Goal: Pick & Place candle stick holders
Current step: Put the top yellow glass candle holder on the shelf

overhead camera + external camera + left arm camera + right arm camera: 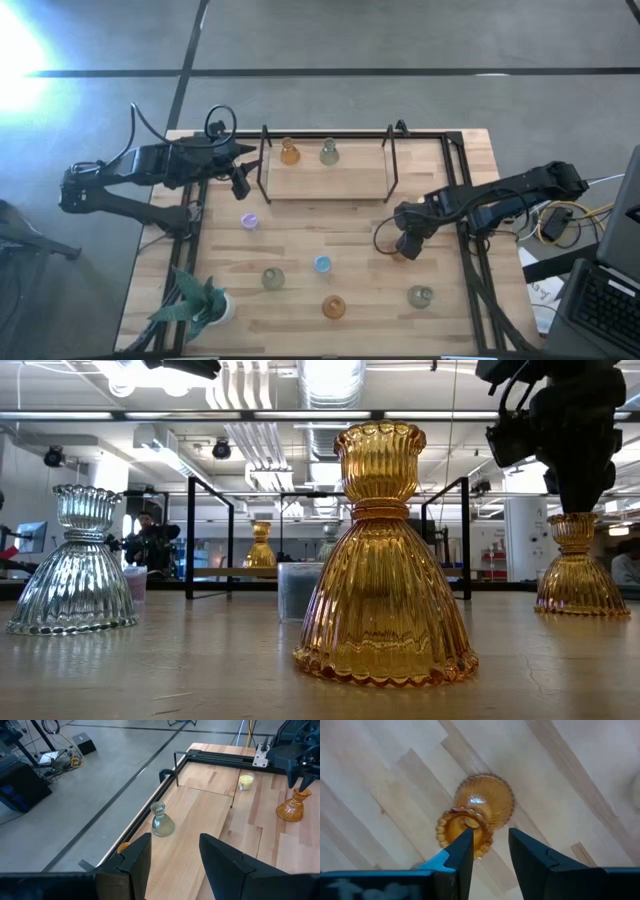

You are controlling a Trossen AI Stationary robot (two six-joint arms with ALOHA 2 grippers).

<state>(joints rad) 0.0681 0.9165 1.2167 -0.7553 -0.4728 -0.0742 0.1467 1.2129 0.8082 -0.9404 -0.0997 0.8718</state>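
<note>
Two ribbed amber glass holders [385, 560]

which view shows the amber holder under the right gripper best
The right wrist view: the amber holder is near the middle of the frame, seen from above, with the open right gripper at its rim. The low view shows its side. The left wrist view shows it small and far; the high view mostly hides it.
</note>
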